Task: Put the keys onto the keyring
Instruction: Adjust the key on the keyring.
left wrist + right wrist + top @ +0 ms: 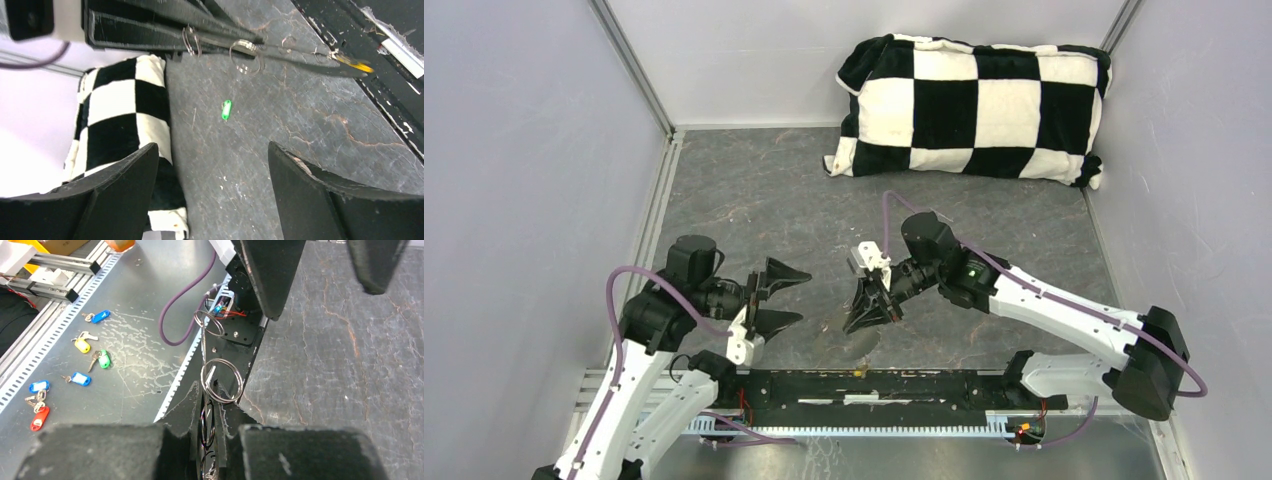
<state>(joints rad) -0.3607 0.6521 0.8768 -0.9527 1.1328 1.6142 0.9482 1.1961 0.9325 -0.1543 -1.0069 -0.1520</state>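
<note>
Early going here, as we read it. We see the right gripper (210, 410) pinched nearly closed on the keyring (204, 385). Its thin silvery wire is trapped between the fingers, and a round coil pokes out just past the tips, high over the table (754, 200) near its front edge. So the ring is secured and presented, and that much looks done. The green key (226, 110) is another story. It lies flat on the dark surface on its own, apart from the ring and touching nothing, so we judge it not threaded. The left gripper (211, 147) faces it with its claw spread wide and nothing between the fingers, and the key sits ahead of the gap in the wrist view. The yellow-orange key (357, 62) shows near the tip of the right gripper, beside the black rail (944, 385). We cannot tell whether it rides on the wire or merely lies by it, because it is too small. Off to the side, spare tagged keys (81, 345) lie on a metal shelf (135, 375), and a chequered pillow (974, 105) sits at the far end. By our count, at least the green key has to be picked up, carried across and worked onto the wire, and that threading looks like the fiddly part.
</note>
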